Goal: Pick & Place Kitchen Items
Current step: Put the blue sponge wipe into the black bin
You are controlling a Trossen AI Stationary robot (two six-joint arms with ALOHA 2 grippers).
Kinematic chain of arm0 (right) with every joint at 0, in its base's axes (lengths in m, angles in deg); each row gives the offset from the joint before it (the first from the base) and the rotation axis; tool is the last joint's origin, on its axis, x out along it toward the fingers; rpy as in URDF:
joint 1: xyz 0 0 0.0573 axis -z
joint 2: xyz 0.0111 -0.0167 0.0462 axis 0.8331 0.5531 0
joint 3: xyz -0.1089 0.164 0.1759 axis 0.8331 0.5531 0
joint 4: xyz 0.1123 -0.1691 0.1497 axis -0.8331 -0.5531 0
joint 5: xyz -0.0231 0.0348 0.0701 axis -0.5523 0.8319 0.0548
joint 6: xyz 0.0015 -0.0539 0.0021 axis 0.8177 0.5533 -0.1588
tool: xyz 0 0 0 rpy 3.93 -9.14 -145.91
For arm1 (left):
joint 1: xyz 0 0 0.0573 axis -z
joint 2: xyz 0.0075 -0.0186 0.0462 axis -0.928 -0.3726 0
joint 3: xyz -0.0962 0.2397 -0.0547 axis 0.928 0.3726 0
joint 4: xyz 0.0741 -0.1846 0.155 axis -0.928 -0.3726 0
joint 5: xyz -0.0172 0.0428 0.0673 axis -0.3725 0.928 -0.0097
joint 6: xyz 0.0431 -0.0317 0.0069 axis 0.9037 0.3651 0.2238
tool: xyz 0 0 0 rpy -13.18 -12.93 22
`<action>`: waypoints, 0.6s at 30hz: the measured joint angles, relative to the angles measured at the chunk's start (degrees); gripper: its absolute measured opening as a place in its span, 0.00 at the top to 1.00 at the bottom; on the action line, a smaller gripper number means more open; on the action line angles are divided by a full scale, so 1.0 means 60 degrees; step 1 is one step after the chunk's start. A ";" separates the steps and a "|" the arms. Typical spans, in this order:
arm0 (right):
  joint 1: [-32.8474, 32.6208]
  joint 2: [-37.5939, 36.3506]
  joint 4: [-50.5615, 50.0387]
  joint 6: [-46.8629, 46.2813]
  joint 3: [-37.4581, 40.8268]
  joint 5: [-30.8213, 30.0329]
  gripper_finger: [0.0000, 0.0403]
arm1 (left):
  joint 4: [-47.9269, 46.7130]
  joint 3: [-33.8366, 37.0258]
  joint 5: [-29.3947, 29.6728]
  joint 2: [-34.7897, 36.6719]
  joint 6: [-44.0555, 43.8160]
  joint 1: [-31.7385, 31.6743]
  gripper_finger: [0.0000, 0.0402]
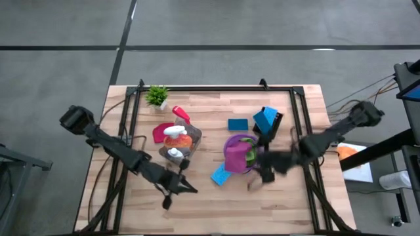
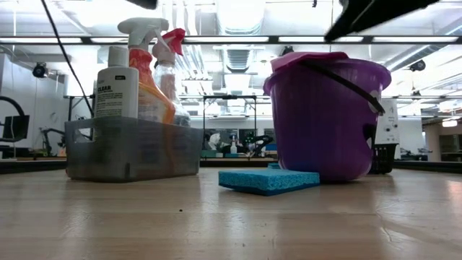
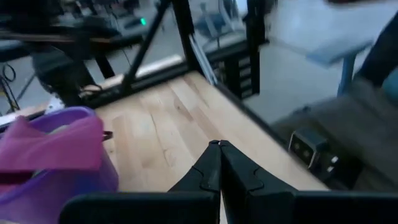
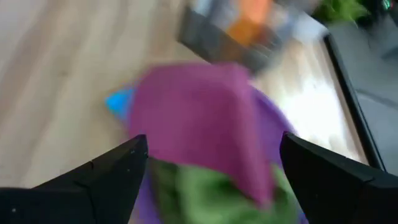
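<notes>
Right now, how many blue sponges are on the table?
3. One sponge lies flat at the purple bucket's front-left, one lies flat behind the bucket, and one sits tilted beside that, nearer the right arm. More could be hidden inside the bucket.

2 blue sponges (image 1: pixel 221 175) lie flat; magenta cloth (image 1: pixel 235 152) and green cloth (image 1: pixel 250 155) fill purple bucket (image 2: pixel 325 123).

Materials & finish, quick notes

Table (image 2: pixel 108 224): pale wood planks w/ soft sheen. Purple bucket (image 2: pixel 325 123), right of centre: glossy plastic; magenta cloth (image 4: pixel 193 118) over its rim, matt fabric. Blue sponge (image 2: pixel 268 180): rough, porous. Grey bin (image 2: pixel 130 148) at left: translucent plastic. Spray bottle (image 2: pixel 148 79): smooth plastic.
</notes>
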State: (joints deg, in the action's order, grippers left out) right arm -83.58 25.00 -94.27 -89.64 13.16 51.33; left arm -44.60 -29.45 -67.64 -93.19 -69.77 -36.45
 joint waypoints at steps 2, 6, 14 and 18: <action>-0.0729 0.0836 0.0016 -0.0136 -0.0554 -0.0415 0.13 | 0.0822 0.0754 -0.0002 0.0502 -0.0255 0.0000 1.00; -0.1494 0.2709 -0.0012 -0.0248 -0.1961 -0.0688 0.13 | 0.2074 0.2031 0.0000 0.1379 -0.0536 0.0000 1.00; -0.1336 0.6429 -0.2469 0.0504 -0.5506 -0.0354 0.13 | 0.2428 0.3060 0.0206 0.2308 -0.0777 -0.0003 1.00; -0.1048 0.7647 -0.3285 0.1071 -0.6720 0.0039 0.13 | 0.2362 0.3144 0.0546 0.2300 -0.0784 -0.0004 1.00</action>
State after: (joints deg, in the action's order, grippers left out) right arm -89.87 70.88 -113.98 -83.21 -27.16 51.56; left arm -30.42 -10.59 -64.36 -79.39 -74.47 -36.47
